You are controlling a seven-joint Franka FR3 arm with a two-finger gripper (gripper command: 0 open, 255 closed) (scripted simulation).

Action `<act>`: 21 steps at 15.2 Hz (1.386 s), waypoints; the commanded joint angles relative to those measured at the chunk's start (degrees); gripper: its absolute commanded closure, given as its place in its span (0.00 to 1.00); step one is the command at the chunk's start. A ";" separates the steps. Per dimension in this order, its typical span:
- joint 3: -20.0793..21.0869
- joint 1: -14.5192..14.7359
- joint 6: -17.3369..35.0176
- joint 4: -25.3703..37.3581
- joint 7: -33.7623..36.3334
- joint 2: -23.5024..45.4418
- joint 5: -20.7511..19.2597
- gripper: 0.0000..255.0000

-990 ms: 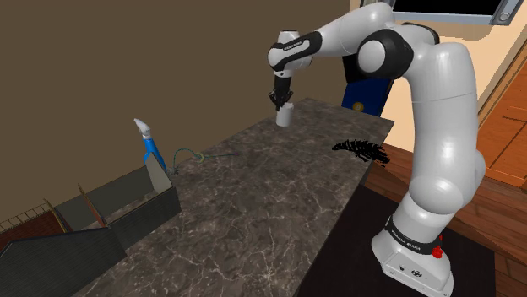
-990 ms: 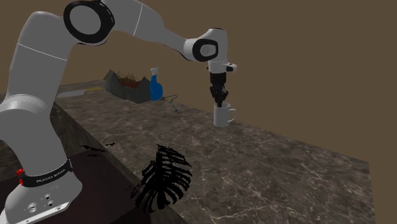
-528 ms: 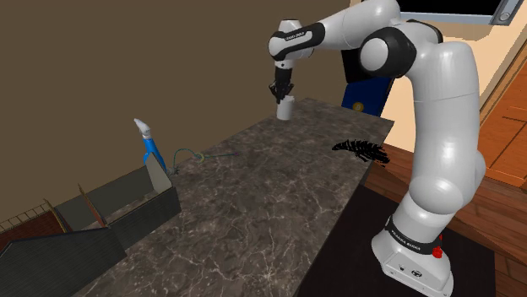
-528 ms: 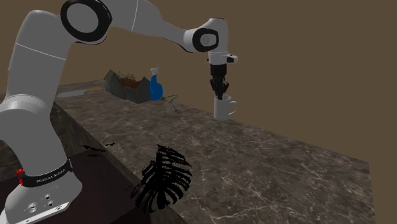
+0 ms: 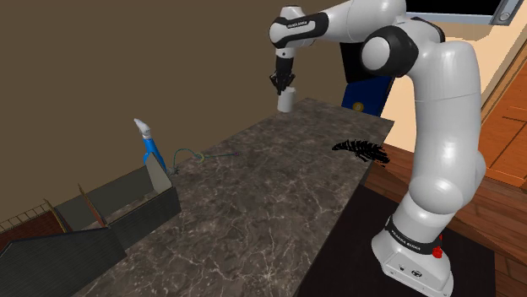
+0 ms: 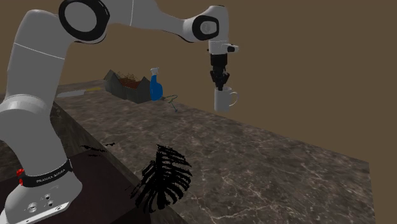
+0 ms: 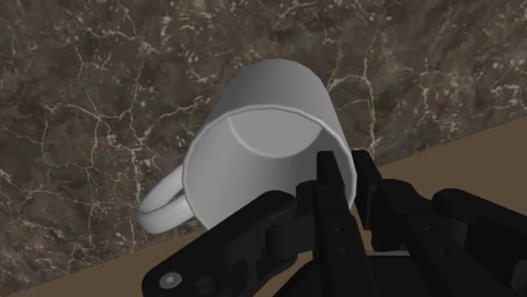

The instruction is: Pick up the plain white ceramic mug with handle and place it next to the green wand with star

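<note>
The gripper (image 7: 348, 173) is clamped on the rim wall of the white mug (image 7: 270, 126), one finger inside and one outside. The mug hangs clear of the dark marble countertop (image 5: 279, 194), near its wall-side edge. The pick looks done; carry and set-down remain. The green wand (image 5: 203, 156) lies well apart, near the blue spray bottle (image 5: 150, 148), with bare counter between.

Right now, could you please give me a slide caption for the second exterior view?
The black claw holds a white mug by its rim above the dark marbled counter.
</note>
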 commanded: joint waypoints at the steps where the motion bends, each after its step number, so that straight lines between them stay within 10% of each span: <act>1: -0.01 -0.06 -1.55 1.62 0.05 0.08 -0.01 1.00; 12: -0.06 -0.67 -10.18 11.64 0.14 1.47 0.16 1.00; 21: 2.42 7.94 -8.32 5.85 10.77 -2.53 -2.19 1.00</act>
